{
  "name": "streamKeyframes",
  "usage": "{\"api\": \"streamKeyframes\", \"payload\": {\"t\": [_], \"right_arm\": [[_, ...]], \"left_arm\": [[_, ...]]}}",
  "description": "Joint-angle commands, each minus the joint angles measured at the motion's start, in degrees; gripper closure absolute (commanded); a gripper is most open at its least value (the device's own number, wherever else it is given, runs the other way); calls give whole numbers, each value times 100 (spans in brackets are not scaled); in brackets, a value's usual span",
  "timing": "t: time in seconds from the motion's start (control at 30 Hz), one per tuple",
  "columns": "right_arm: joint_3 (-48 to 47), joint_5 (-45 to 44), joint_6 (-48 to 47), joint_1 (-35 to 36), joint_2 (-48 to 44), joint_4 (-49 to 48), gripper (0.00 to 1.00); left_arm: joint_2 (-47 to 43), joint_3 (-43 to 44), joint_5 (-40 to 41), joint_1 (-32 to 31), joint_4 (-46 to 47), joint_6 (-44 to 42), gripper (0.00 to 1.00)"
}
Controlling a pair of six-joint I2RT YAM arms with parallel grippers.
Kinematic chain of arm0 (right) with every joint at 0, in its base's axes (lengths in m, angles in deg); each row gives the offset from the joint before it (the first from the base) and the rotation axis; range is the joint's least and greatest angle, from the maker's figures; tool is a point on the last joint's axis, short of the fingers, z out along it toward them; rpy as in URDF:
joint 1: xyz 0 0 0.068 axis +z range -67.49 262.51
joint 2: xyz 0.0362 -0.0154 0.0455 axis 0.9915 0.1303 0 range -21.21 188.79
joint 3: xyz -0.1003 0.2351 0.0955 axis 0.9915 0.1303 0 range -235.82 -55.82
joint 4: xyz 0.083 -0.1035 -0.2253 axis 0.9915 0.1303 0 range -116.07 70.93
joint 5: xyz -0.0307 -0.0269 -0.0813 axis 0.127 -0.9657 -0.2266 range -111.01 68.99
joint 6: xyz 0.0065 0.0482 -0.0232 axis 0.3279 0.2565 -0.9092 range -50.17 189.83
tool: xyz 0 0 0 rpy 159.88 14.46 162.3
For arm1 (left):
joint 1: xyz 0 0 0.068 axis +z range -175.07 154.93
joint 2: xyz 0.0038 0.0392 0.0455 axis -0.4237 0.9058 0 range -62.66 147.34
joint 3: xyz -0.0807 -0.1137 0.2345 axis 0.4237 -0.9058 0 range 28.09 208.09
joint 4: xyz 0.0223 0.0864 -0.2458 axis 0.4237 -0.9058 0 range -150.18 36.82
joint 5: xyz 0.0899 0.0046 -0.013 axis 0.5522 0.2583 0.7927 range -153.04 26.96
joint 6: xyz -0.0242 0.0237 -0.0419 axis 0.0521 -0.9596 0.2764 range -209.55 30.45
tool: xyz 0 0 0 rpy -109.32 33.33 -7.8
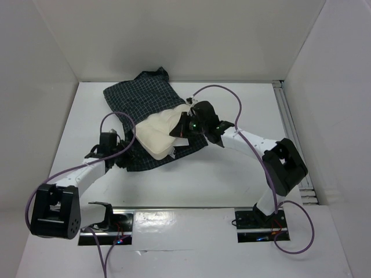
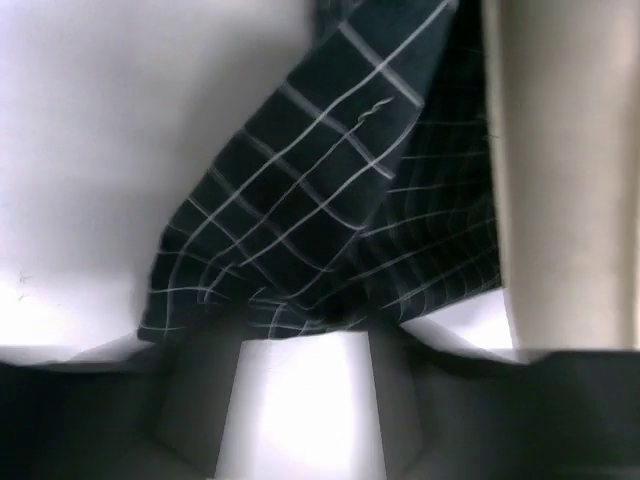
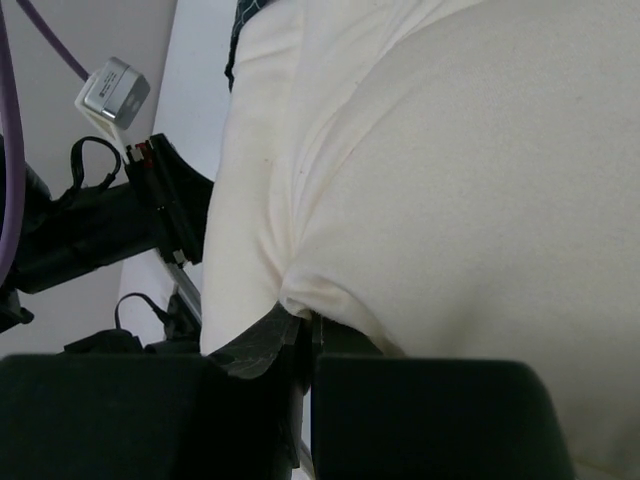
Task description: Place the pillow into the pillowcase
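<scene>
Nothing legible here — no text, label or number can be read.

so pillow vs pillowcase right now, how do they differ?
Colour: the pillow is plain cream; the pillowcase is dark with a fine light check.
Shape: the pillow is thick and puffy; the pillowcase is thin and lies rumpled.
Layering: the pillowcase covers the pillow's far end and shows from under its near end, which is bare on top.
Both are soft cloth, overlapping on the table.

open table (image 1: pixel 243 110) right of pillow (image 1: pixel 157 134), back wall (image 1: pixel 232 40) just behind pillowcase (image 1: pixel 136 101), right arm (image 1: pixel 249 139) over pillow
</scene>
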Motion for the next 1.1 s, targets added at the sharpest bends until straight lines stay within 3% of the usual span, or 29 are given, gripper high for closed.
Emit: {"api": "streamKeyframes", "payload": {"t": [0.0,0.1,0.33,0.47,0.6,0.67,0.77,0.87,0.97,1.07], "right_arm": [[-478,343,133,19,-118,-492,100],[-479,396,195,19,-118,-554,100],[-655,283,195,19,-65,-554,100],[-1102,282,336,-34,198,-940,100],[-2671,239,275,18,699,-870,100],[-2904,28,134,123,839,-747,100],[-2625,-228,2,449,1408,-799,100],[-2264,342,572,397,2313,-1158,100],[-1826,371,872,335,2475,-1555,100],[-1824,222,732,273,2475,-1276,100]], "left_arm": [[29,-126,-334,25,1060,180,67],[90,-205,-493,25,1210,180,100],[3,-231,-704,-36,1166,128,100],[-410,-293,-1432,-202,1420,364,100],[-683,556,-2004,-502,1291,602,100],[-736,962,-2005,-572,1001,454,100],[-736,1193,-1952,-625,824,321,100],[-683,623,-2443,-625,1604,689,100],[-683,340,-2734,-625,1782,840,100],[-841,463,-2734,-625,1414,524,100]]}}
